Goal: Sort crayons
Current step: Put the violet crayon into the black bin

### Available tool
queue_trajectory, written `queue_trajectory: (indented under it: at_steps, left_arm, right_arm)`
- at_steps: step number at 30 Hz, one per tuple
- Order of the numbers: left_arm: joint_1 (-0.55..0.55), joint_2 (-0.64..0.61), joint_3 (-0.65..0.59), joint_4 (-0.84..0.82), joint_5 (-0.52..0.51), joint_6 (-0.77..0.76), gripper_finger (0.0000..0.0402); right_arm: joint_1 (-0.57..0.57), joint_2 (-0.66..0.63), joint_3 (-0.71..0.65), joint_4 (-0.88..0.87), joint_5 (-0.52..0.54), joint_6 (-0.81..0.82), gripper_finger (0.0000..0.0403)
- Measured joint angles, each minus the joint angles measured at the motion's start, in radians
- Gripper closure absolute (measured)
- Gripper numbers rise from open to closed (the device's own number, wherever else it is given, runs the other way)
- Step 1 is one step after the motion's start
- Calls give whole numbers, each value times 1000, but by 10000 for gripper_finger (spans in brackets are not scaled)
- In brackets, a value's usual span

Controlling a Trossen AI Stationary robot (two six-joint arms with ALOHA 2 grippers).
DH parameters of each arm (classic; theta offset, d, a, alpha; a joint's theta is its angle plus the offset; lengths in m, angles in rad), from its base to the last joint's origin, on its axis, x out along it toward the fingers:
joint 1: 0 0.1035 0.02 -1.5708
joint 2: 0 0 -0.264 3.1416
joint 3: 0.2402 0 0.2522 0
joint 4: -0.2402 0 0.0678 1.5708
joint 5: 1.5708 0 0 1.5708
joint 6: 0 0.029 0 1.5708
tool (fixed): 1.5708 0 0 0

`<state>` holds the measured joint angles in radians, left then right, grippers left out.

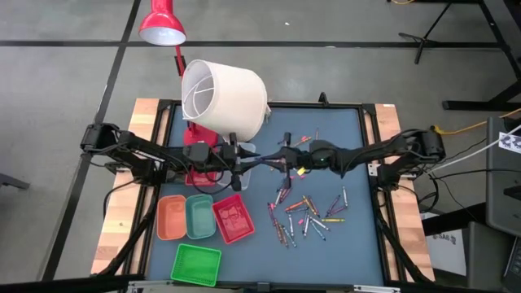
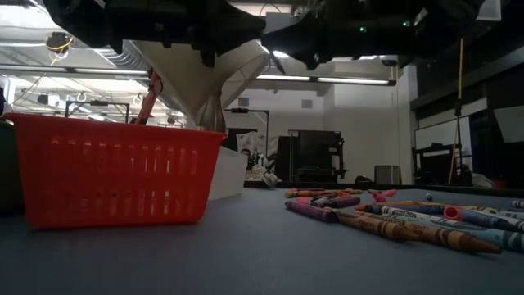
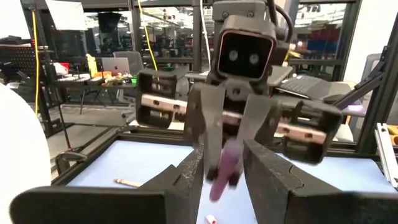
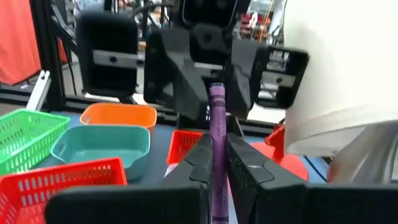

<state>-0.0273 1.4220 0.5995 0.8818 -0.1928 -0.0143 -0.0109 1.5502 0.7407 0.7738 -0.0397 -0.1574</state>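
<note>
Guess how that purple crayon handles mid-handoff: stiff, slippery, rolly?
Purple crayon looks stiff: it stands straight from the right claw. Probably light, being thin. Round body would likely roll if dropped; its paper wrap should limit slip.

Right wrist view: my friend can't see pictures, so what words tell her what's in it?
The right gripper pinches an upright purple crayon between its two dark fingers, held up toward the left gripper facing it with fingers spread. Below sit a green basket, an orange tray, a teal tray and red baskets; a white lampshade fills one side.
</note>
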Motion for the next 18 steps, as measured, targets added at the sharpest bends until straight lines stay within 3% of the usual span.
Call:
queue_trajectory:
  at_steps: [18]
  left_arm:
    - [0,0,0,-39,0,0,305]
  right_arm:
    - [-1,32,12,10,-6,-5,372]
